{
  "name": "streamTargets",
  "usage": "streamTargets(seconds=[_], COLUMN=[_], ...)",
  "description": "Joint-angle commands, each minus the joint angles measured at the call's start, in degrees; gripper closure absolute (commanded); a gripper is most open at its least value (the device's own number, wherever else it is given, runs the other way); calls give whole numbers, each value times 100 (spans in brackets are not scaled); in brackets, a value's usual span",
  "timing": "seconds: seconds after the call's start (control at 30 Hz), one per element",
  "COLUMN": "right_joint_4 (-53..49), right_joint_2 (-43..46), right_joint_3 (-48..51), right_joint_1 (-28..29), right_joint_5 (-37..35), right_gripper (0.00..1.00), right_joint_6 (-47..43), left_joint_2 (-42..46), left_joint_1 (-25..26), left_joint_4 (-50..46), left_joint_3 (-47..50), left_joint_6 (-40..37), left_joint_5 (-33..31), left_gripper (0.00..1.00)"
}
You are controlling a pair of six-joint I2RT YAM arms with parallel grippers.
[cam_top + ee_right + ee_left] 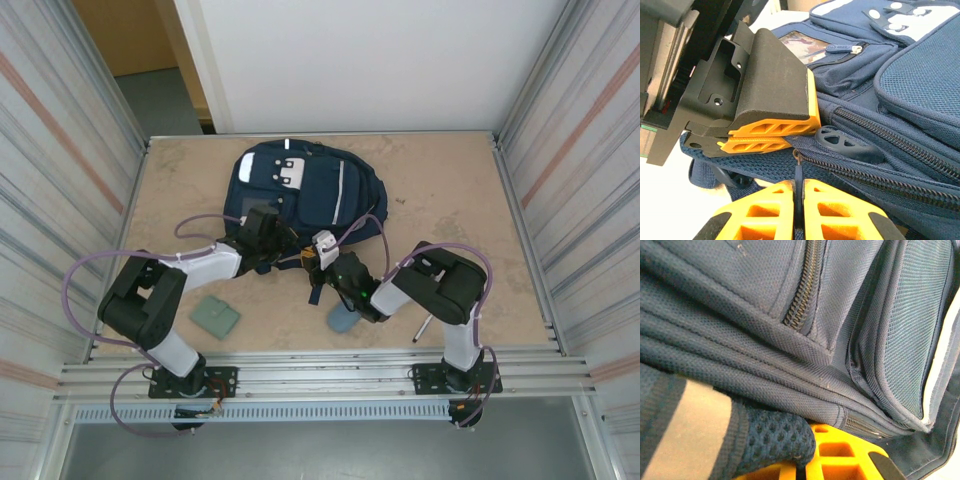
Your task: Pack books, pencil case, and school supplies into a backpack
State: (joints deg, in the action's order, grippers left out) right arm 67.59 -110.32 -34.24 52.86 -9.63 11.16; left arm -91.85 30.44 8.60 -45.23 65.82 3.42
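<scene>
Nearest the arm bases, flat on the table (450, 200): grey-green square pad (215, 317), front left, just beside the left arm's elbow and well apart from the bag. To its right, blue-grey pencil case (342, 322), partly covered by the right arm's forearm. Further right, near the front edge, white marker pen (421, 328), lying at a slant, clear of the other items. Next back, at the bag's near edge: right gripper (797, 212), orange fingers pressed together on a thin dark pull tab (798, 175) leading up to a zip (860, 175) along the near side. Just beyond, left gripper (800, 136), jaws clenched on a fold of the bag's navy mesh fabric at the near-left corner; same fabric bunched over an orange finger (840, 460) in the left wrist view. Between the two grippers, an elongated dark rubber puller (842, 142), resting on the fabric. Furthest back, mid-table: navy-blue backpack (320, 190), lying flat with front pockets up, white patches (288, 172) toward the far end, clear-window pocket (805, 46) on the left side.
</scene>
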Motion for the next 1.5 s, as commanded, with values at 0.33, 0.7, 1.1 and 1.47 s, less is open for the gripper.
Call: streamTargets(seconds=[0.33, 0.7, 1.1, 1.47], right_joint_4=[-985, -857, -706, -322], right_joint_2=[25, -409, -663, -1026], right_joint_3=[-345, -766, -996, -1336], right_joint_1=[-153, -210, -177, -338], right_joint_5=[810, 397, 294, 23], right_gripper=[90, 79, 57, 81], right_joint_6=[-136, -407, -464, -290], left_joint_2=[115, 255, 242, 220], left_joint_1=[-55, 126, 206, 213], left_joint_4=[200, 342, 406, 493], left_joint_3=[17, -20, -56, 6], left_joint_6=[-89, -6, 10, 27], left_joint_5=[96, 175, 226, 205], left_gripper=[100, 100, 100, 100])
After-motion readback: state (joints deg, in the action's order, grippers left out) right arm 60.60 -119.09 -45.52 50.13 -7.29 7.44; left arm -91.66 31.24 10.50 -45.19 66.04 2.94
